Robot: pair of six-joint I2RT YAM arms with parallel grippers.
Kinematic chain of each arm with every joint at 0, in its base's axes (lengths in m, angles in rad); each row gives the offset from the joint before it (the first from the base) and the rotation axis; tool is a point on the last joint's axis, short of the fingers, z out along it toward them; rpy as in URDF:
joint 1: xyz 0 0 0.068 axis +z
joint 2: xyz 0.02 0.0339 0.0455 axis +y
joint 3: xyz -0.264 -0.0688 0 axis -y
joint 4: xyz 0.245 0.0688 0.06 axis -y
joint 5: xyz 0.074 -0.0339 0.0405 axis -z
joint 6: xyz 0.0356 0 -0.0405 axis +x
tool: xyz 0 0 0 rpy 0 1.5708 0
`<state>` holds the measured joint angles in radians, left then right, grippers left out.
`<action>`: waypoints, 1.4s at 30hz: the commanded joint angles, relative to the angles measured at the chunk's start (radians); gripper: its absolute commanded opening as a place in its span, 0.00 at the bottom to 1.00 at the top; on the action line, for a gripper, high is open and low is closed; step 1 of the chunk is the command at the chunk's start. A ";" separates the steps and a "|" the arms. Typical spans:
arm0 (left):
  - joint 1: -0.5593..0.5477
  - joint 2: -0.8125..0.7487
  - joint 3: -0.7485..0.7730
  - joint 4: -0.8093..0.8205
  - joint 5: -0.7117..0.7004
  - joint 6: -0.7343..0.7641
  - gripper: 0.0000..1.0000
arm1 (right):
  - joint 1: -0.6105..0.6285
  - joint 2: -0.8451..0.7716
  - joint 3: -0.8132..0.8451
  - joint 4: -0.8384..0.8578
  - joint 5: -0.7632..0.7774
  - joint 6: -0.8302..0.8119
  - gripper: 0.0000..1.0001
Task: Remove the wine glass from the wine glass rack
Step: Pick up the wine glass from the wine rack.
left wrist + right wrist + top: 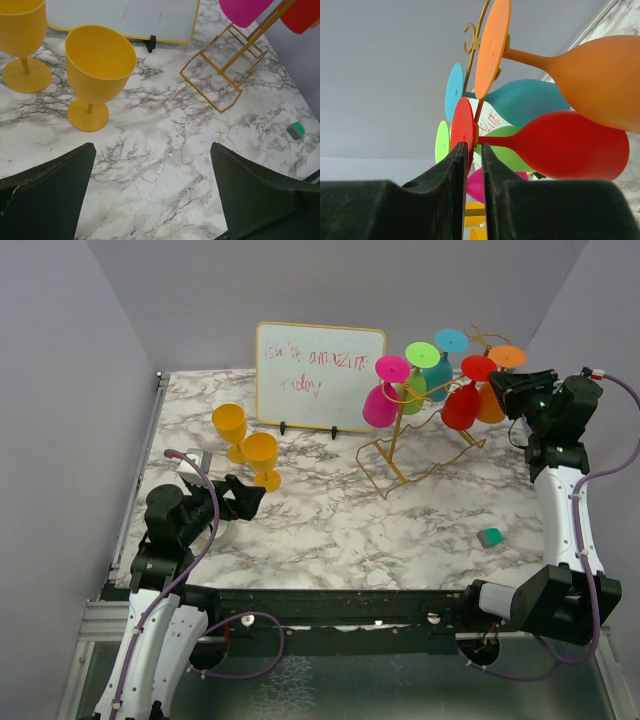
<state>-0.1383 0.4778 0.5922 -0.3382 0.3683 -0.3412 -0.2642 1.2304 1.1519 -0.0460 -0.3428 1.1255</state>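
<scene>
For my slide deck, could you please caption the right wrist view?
Right pincer closing on the foot of the red wine glass, hung on the gold rack.

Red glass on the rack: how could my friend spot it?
Find the gold wire rack at the back right of the marble table, beside the whiteboard. Coloured glasses hang upside down on it. The red wine glass is the only red one, and the right gripper is closing on its foot.
</scene>
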 commanded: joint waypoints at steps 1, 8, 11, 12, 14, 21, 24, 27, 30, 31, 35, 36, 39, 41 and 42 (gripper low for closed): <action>0.006 -0.002 0.001 0.011 -0.013 -0.001 0.99 | -0.009 -0.018 0.015 0.006 0.015 0.004 0.22; 0.006 0.000 0.001 0.011 -0.014 -0.001 0.99 | -0.009 -0.014 0.016 0.027 -0.013 0.035 0.19; 0.006 0.000 0.001 0.011 -0.014 -0.001 0.99 | -0.009 -0.018 0.017 0.032 -0.019 0.050 0.17; 0.006 0.000 0.001 0.011 -0.015 -0.001 0.99 | -0.010 -0.021 0.017 0.035 -0.022 0.055 0.16; 0.006 -0.001 0.001 0.011 -0.015 -0.001 0.99 | -0.009 -0.023 0.015 0.037 -0.029 0.066 0.10; 0.007 0.000 0.001 0.011 -0.018 -0.002 0.99 | -0.009 -0.028 0.031 0.038 -0.028 0.083 0.01; 0.006 -0.001 0.001 0.011 -0.017 -0.002 0.99 | -0.009 -0.032 0.035 0.035 -0.026 0.096 0.01; 0.007 0.001 0.001 0.011 -0.017 -0.002 0.99 | -0.010 -0.035 0.036 0.035 -0.027 0.116 0.01; 0.008 0.002 0.001 0.011 -0.018 -0.002 0.99 | -0.010 -0.043 0.033 0.029 -0.016 0.129 0.01; 0.007 0.004 0.001 0.012 -0.017 -0.004 0.99 | -0.009 -0.045 0.033 0.023 -0.010 0.130 0.01; 0.007 0.005 0.001 0.011 -0.017 -0.004 0.99 | -0.010 -0.067 0.035 -0.033 0.041 0.128 0.01; 0.008 0.005 0.001 0.011 -0.018 -0.004 0.99 | -0.010 -0.072 0.031 -0.031 0.056 0.129 0.01; 0.007 0.004 0.001 0.011 -0.019 -0.004 0.99 | -0.010 -0.078 0.040 -0.054 0.075 0.123 0.01; 0.008 0.007 0.001 0.012 -0.019 -0.004 0.99 | -0.010 -0.079 0.046 -0.068 0.081 0.122 0.01; 0.008 0.007 0.001 0.012 -0.019 -0.004 0.99 | -0.010 -0.081 0.046 -0.071 0.083 0.120 0.01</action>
<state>-0.1375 0.4820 0.5922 -0.3378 0.3676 -0.3412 -0.2642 1.1721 1.1606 -0.0731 -0.3038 1.2419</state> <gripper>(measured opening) 0.987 0.020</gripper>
